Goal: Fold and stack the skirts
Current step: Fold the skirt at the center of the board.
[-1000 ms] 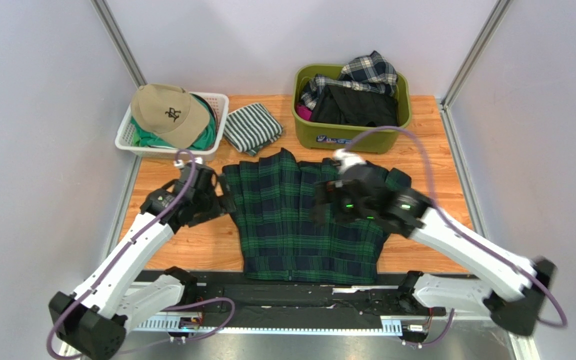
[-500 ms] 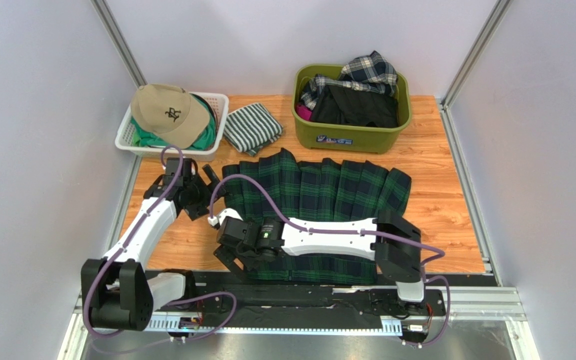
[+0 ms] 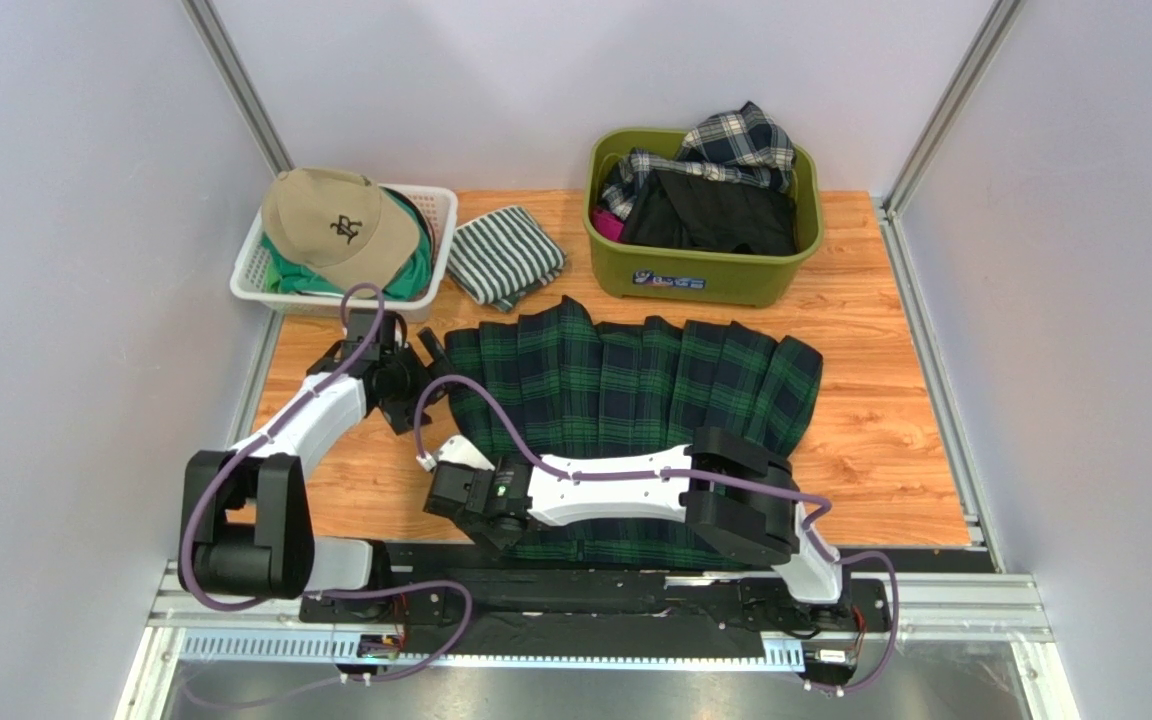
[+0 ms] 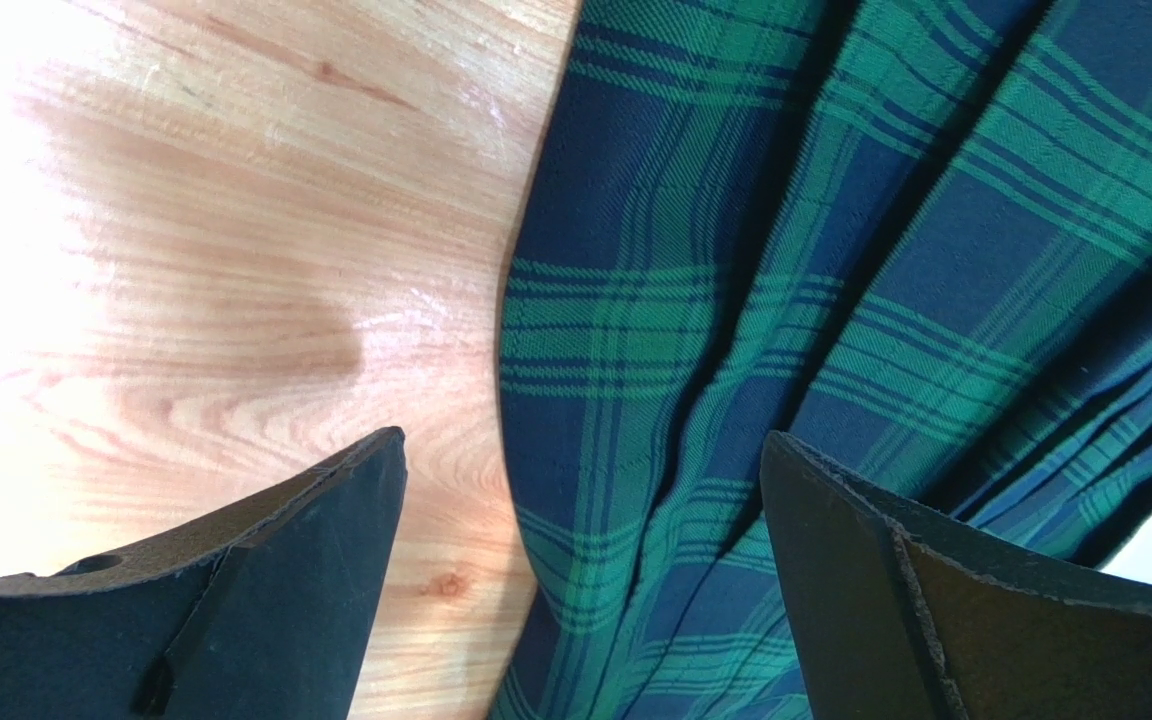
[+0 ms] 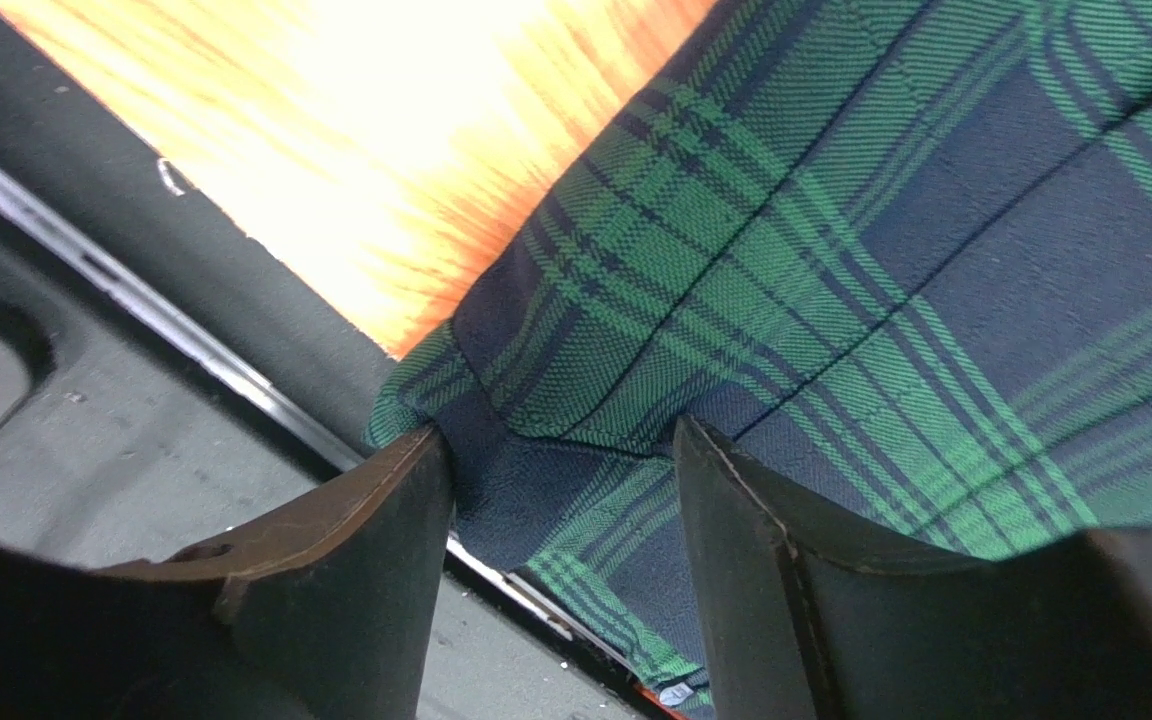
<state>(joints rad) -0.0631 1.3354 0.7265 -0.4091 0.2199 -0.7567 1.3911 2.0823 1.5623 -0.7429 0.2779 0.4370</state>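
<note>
Top external view is showing the tartan skirt [image 3: 627, 405] lying spread flat on the wooden table [image 3: 883, 405]. Beyond the skirt's far edge, a green bin [image 3: 748, 270] is holding the black skirt [image 3: 717, 210] and the plaid skirt [image 3: 740, 143]. A striped folded cloth [image 3: 504, 255] and a white basket [image 3: 252, 285] carrying a tan cap [image 3: 330, 225] are sitting beyond its far-left corner. The bin's front sticker and the cap's emblem are too small for reading. The right arm is stretching low across the skirt's near band, hiding part of it. The right gripper [image 5: 560, 435] is standing partway apart astride the near-left corner, with cloth between the fingers and no firm pinch showing. The left arm is bending at the elbow, and the left gripper [image 4: 579, 443] is gaping wide over the skirt's left edge, holding nothing.
</note>
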